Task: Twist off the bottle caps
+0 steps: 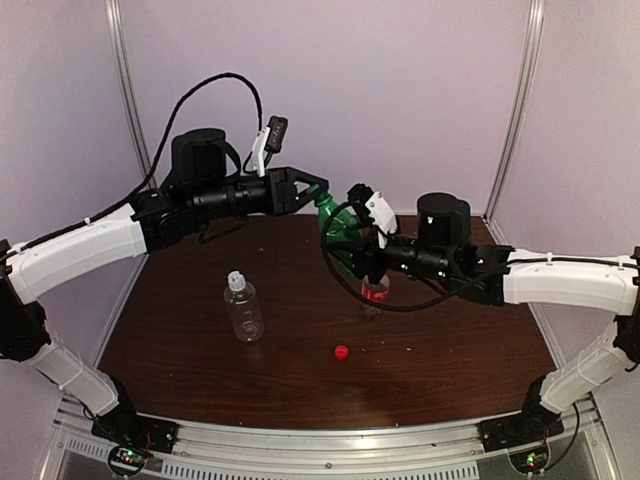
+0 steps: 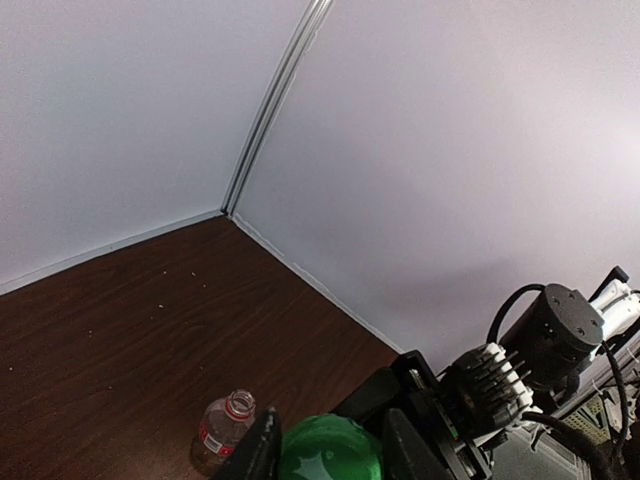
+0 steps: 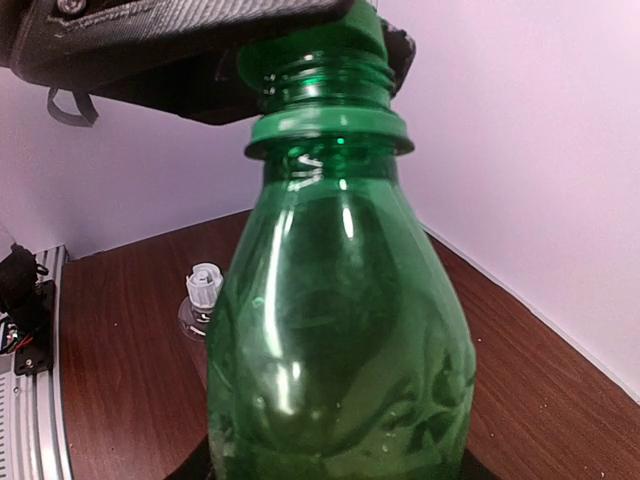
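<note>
Green cap [image 3: 362, 22] was mid-unscrew: R claw [image 1: 352, 246] clamped green bottle [image 3: 340, 330] by its body, aloft over worktop [image 1: 450, 340]. L claw [image 1: 312, 192] pinched cap at neck, threads showing. Next prob. needed further twist, then lifting cap clear.

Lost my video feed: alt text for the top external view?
A green bottle hangs tilted above the table, right gripper clamping its body, left gripper at its top. A white-capped clear bottle stands at left; a red cap lies nearer the arms.
</note>
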`<state>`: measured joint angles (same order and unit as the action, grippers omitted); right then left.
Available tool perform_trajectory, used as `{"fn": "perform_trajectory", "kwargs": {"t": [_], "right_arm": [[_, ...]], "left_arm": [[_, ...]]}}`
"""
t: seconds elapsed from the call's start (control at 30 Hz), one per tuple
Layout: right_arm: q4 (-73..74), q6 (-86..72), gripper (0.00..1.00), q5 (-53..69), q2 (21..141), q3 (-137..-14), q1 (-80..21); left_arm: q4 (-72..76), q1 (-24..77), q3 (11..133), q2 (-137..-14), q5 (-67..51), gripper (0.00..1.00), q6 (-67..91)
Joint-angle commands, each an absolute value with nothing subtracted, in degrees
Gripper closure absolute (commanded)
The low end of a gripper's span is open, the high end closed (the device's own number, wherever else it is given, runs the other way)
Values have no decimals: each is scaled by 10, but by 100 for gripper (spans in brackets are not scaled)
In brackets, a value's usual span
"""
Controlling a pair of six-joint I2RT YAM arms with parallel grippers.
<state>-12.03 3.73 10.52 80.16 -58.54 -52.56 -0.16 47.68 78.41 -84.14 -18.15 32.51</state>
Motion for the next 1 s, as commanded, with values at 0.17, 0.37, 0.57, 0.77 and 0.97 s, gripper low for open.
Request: {"fn": "perform_trajectory", "kwargs": {"t": [0.17, 0.37, 0.57, 0.77, 0.97], "right_arm": [[-150, 31, 52, 122, 782, -573, -521], [-145, 24, 52, 127, 774, -562, -516], [-134, 8, 51, 120, 738, -534, -494], [-134, 0, 51, 115, 708, -500, -480], [-124, -12, 50, 151, 706, -485, -479]], "left_arm": [[36, 473, 782, -839, -185, 64, 322], [25, 473, 780, -831, -171, 67, 304], [11, 468, 750, -800, -145, 61, 262], [-44, 466, 696, -755, -104, 43, 202], [-71, 467, 623, -700, -86, 30, 184]]}}
